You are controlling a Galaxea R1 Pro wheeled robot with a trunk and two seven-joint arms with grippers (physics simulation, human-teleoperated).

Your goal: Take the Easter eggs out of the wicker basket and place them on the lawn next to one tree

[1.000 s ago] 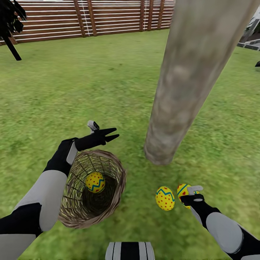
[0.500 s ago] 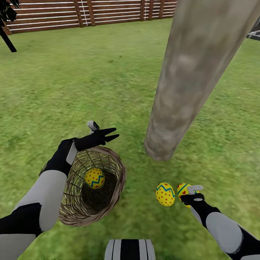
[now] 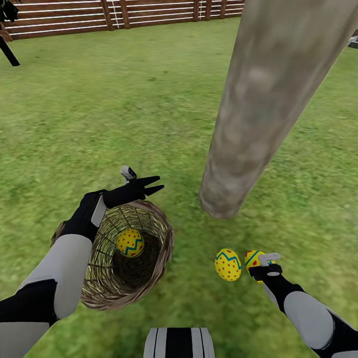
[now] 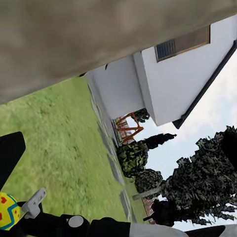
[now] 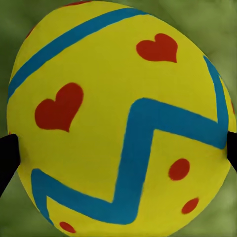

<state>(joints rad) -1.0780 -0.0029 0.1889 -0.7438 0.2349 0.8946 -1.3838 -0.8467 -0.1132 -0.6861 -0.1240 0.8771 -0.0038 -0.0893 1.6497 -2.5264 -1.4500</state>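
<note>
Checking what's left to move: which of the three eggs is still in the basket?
The egg inside the wicker basket, below the left gripper. The other two lie on the lawn near the tree, one free, one at the right gripper.

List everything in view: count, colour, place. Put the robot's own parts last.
Easter eggs: three, yellow with red marks and blue zigzag; one inside the wicker basket, one on the grass near the trunk's foot, one between the right gripper's fingers.
Wicker basket: one, brown, on the lawn under the left arm.
Trees: several; one with a pale grey-beige trunk, beyond the two outer eggs, the others dark, farther off.
Lawn: green, all around.
Fence: brown slats, far edge.
House: white, in the left wrist view.
Left gripper: black, open, above the basket's far rim.
Right gripper: black, at the third egg.
</note>
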